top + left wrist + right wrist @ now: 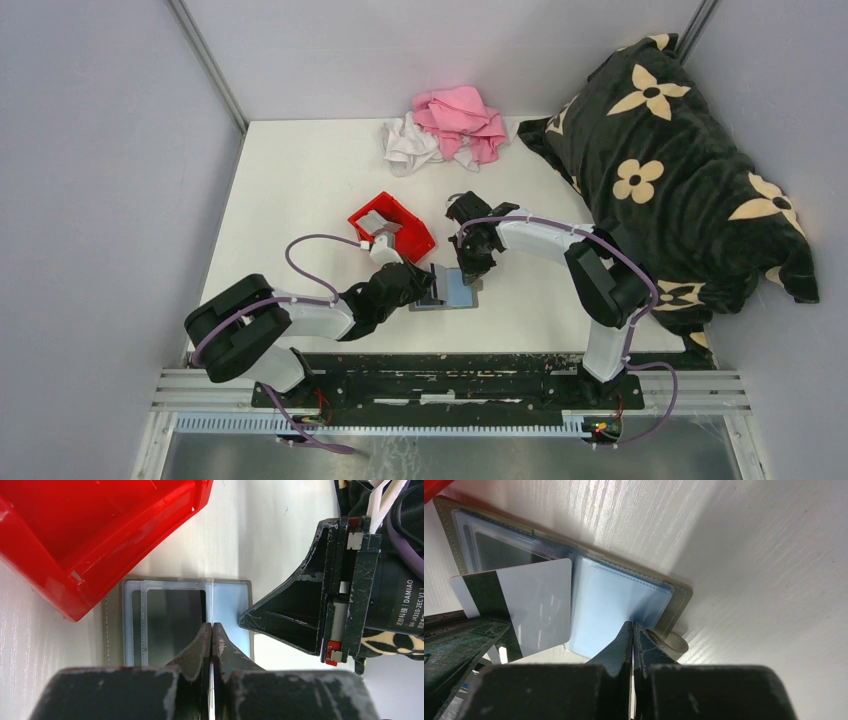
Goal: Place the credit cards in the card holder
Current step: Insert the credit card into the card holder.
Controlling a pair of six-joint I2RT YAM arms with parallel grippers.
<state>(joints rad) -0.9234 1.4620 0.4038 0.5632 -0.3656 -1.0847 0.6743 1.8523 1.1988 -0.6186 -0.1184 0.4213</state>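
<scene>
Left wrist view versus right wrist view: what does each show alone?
Left only: the right tool seen from outside, and the credit card as a thin edge-on line. Right only: the card's flat face with its dark stripe, and a clasp tab. Shared: the open card holder, the card pinched in the left tool.

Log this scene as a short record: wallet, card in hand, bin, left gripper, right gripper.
wallet: open, flat on the table, next to the bin
card: upright over the wallet, not yet in a slot
bin: red, grey cards inside
left gripper: shut on card
right gripper: shut, tips on the wallet's right page
</scene>
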